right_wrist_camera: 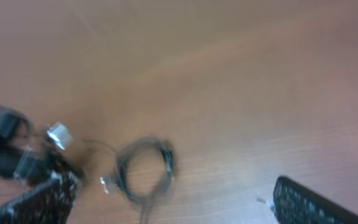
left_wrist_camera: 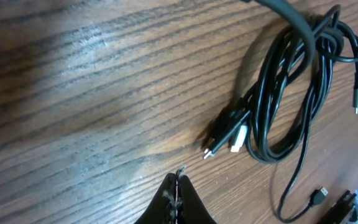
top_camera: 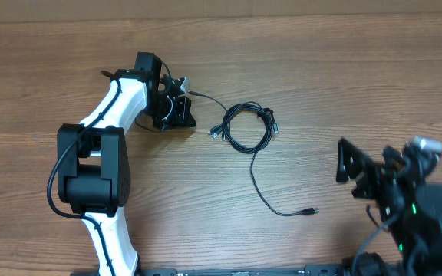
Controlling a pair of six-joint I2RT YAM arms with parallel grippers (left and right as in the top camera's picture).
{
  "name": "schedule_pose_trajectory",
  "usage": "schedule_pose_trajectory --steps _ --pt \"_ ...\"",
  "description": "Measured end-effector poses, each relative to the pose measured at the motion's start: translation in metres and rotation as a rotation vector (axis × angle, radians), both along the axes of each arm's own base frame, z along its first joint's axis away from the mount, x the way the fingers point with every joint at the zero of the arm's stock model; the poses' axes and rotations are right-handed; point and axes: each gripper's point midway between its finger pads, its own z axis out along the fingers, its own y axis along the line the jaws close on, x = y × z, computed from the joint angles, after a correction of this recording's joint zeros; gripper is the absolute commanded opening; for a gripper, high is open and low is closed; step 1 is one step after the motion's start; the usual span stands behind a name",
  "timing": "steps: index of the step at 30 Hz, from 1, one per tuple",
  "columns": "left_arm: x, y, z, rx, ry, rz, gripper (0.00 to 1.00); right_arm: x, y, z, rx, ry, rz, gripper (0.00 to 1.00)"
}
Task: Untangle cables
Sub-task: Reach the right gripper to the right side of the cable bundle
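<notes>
The cables point(top_camera: 245, 126) lie as a black coiled bundle at the table's middle. One loose strand trails toward the front and ends in a small plug point(top_camera: 308, 210). A thin strand runs from the coil toward my left gripper point(top_camera: 181, 113), which sits just left of it. In the left wrist view the fingers point(left_wrist_camera: 178, 185) are shut with nothing between them. The bundle point(left_wrist_camera: 291, 87) and two plug ends point(left_wrist_camera: 224, 144) lie apart, ahead to the right. My right gripper point(top_camera: 365, 167) hovers at the front right. Its blurred wrist view shows the jaws point(right_wrist_camera: 173, 186) wide open and the coil point(right_wrist_camera: 143, 171) far ahead.
The wooden table point(top_camera: 321, 69) fills all views. The left arm's white links and black base point(top_camera: 90, 169) take up the left front. The right arm's base point(top_camera: 424, 215) sits at the front right corner.
</notes>
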Motion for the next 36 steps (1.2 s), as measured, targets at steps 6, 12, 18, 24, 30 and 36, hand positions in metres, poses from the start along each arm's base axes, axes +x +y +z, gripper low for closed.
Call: schedule_pose_trajectory --steps 6,12,18,24,30,36 --pt "0.003 0.009 -0.005 0.058 0.008 0.039 0.08 0.039 0.024 -0.025 0.01 0.338 0.082 1.0" --pt "0.004 0.013 -0.007 0.085 0.009 0.055 0.09 0.076 0.075 -0.049 0.166 0.485 0.291 0.52" --pt "0.008 0.013 -0.007 0.091 -0.009 0.056 0.08 0.088 0.108 -0.085 0.302 0.635 0.424 0.04" --pt "0.01 0.013 -0.007 0.09 -0.016 0.057 0.12 0.093 0.121 -0.119 0.376 0.768 0.455 0.2" --pt "0.011 0.013 -0.007 0.09 -0.019 0.057 0.12 0.104 0.146 -0.153 0.367 0.82 0.51 0.2" --pt "0.011 0.013 -0.007 0.089 -0.02 0.057 0.15 0.113 0.179 -0.19 0.34 0.855 0.533 0.23"
